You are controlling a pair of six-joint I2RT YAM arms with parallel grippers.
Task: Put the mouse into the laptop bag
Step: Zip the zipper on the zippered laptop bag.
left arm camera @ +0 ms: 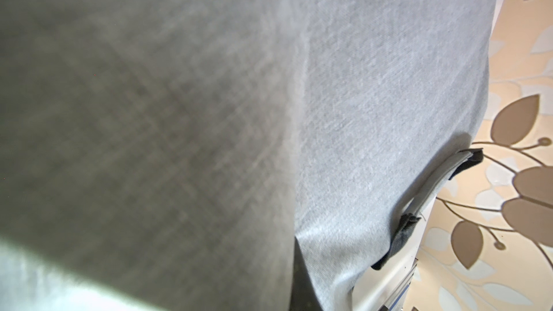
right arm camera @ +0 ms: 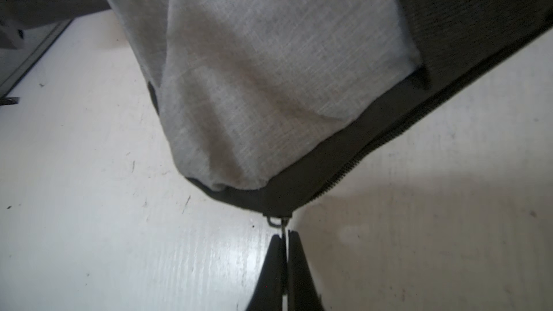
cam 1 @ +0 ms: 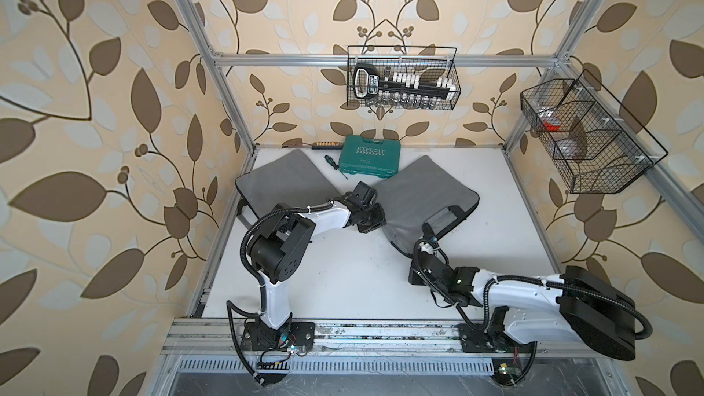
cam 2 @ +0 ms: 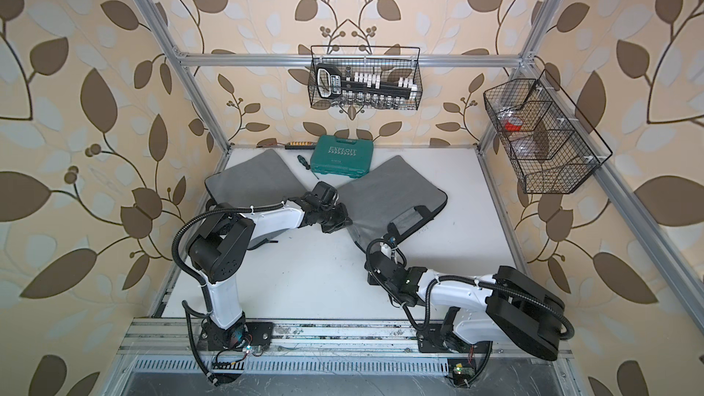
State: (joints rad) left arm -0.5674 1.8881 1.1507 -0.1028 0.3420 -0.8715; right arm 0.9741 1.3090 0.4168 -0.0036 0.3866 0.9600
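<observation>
The grey laptop bag lies flat at the back right of the white table. My left gripper is at the bag's left edge, its fingers hidden against the fabric. The left wrist view shows grey cloth and a dark handle. My right gripper is at the bag's near corner, shut on the metal zipper pull. The zipper runs along the dark edge away from it. The mouse is out of view.
A second grey padded piece lies at the back left, partly under the left arm. A green tool case and a screwdriver sit behind the bags. Wire baskets hang on the frame.
</observation>
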